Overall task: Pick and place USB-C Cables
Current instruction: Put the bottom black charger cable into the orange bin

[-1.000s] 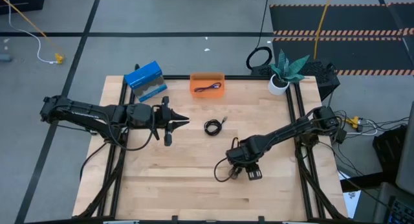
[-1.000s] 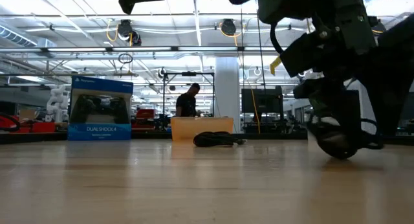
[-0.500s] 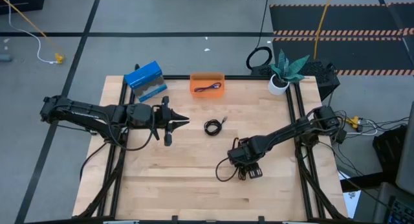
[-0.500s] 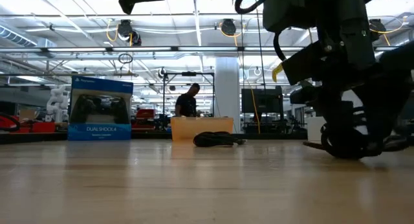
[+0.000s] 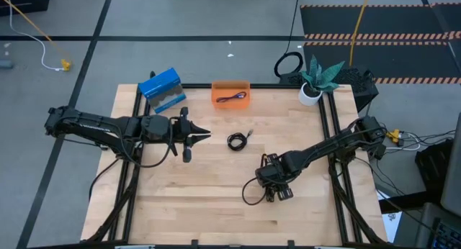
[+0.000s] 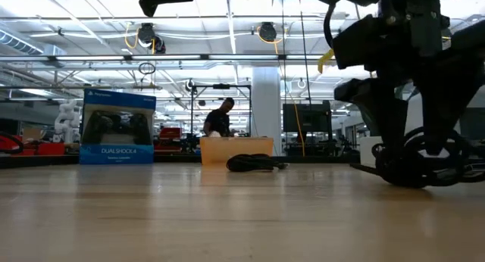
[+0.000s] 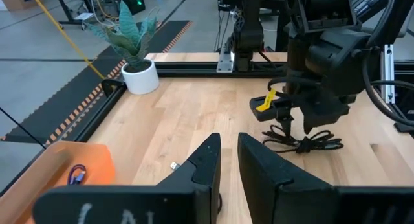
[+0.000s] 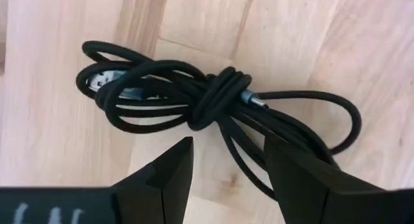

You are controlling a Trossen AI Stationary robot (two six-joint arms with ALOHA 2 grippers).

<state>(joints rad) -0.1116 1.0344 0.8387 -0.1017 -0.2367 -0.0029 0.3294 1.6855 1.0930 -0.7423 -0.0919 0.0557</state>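
Note:
The black loose tangle (image 8: 217, 98) lies flat on the wood near the table's near-right part (image 5: 252, 193). My right gripper (image 8: 228, 143) stands open right over it, fingers pointing down, with some strands running between and under the fingers (image 6: 405, 171). The black tight coil (image 5: 236, 140) rests flat at mid-table. The purple-blue cable (image 5: 230, 98) lies inside the orange bin (image 5: 245, 87) at the far edge. My left gripper (image 5: 205, 137) hovers left of the coil, shut to a narrow slit and holding nothing (image 7: 228, 143). My right gripper comes at the tangle from above, beside its knotted middle (image 8: 223, 88), with a finger on either side of a few strands (image 8: 242, 143). Whether the fingertips touch the cable I cannot tell. The tangle lies slack on the table.
A blue DualShock box (image 5: 162, 89) stands at the far-left corner. A potted plant (image 5: 317, 80) sits at the far-right corner. Black frame rails run along the table's sides. A person shows far behind the table in the low view (image 6: 220, 118).
The right gripper has stayed low over the loose tangle, shifting slightly toward the right edge. The tangle has also shifted slightly right; the coil and the left arm have kept their places.

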